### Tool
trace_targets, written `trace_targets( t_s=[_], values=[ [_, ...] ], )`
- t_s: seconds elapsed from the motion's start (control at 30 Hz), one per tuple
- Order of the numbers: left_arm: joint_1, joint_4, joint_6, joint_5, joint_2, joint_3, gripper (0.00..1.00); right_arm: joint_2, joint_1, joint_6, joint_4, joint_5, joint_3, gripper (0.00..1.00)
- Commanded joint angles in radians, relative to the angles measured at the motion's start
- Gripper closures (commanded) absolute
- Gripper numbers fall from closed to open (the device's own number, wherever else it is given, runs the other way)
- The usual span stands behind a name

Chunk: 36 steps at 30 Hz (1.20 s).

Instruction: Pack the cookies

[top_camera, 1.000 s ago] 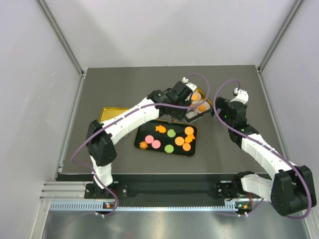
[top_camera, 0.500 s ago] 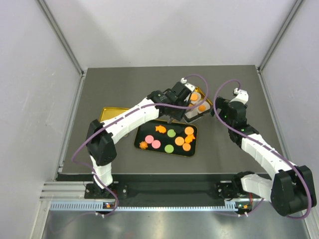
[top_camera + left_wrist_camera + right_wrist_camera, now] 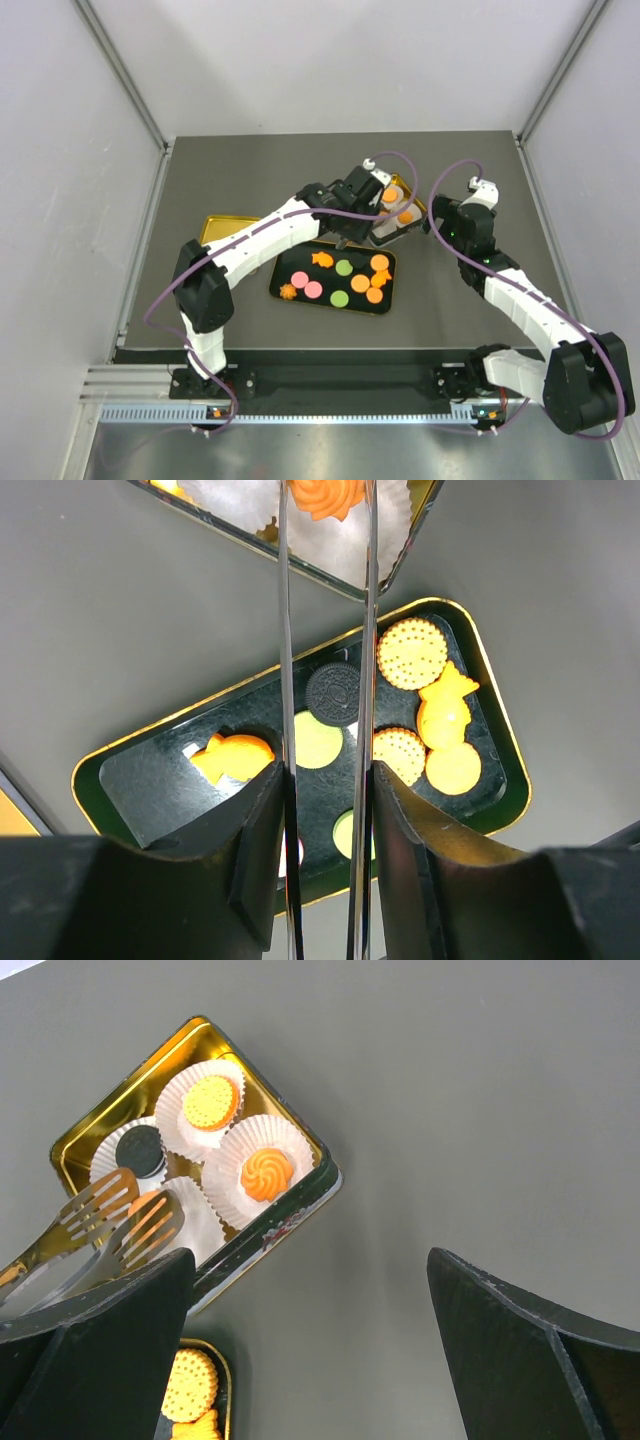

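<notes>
Pictured: left gripper (image 3: 325, 820) clamped on metal tongs (image 3: 283, 630), tips over a gold tin (image 3: 120, 1085) far and right of centre, above cookies (image 3: 265, 1173) in white paper cups (image 3: 235, 1150). Just near and left of it, more cookies in orange, pink and green on a black tray (image 3: 150, 780). Beside the tin's right edge, right gripper (image 3: 310, 1260) with jaws wide apart, holding nothing.

Cookies (image 3: 344, 267): small flat coin-like pcs, mostly round. Abt 10 lie flat in 1 layer on black tray (image 3: 300, 260): 2 pink + orange star at its left end, 2 green mid, orange bunch at right. 3 more (2 orange, 1 dark) just beyond tray's far-right corner, in paper cups (image 3: 190, 1078).
</notes>
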Motion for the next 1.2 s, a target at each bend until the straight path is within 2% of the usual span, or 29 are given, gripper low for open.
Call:
trace_targets(
  t_s=[0.0, 0.27, 0.53, 0.9, 1.0, 1.17],
  values=[
    [0.003, 0.052, 0.009, 0.004, -0.022, -0.007, 0.57, -0.020, -0.015, 0.001, 0.038, 0.003, 0.010, 0.00],
    [0.003, 0.055, 0.012, 0.015, -0.019, -0.010, 0.53, -0.021, -0.013, 0.001, 0.037, 0.000, 0.012, 0.00],
    [0.002, 0.049, 0.012, 0.020, -0.033, 0.001, 0.53, -0.021, -0.015, 0.002, 0.038, 0.000, 0.010, 0.00],
    [0.011, 0.035, -0.005, -0.029, -0.185, 0.004, 0.53, -0.023, -0.015, 0.001, 0.037, 0.003, 0.009, 0.00],
    [0.037, 0.052, -0.014, -0.072, -0.232, -0.027, 0.53, -0.023, -0.016, 0.002, 0.037, -0.002, 0.010, 0.00],
    [0.198, 0.104, -0.077, -0.072, -0.284, -0.133, 0.53, -0.027, -0.016, 0.002, 0.037, -0.003, 0.010, 0.00]
  ],
)
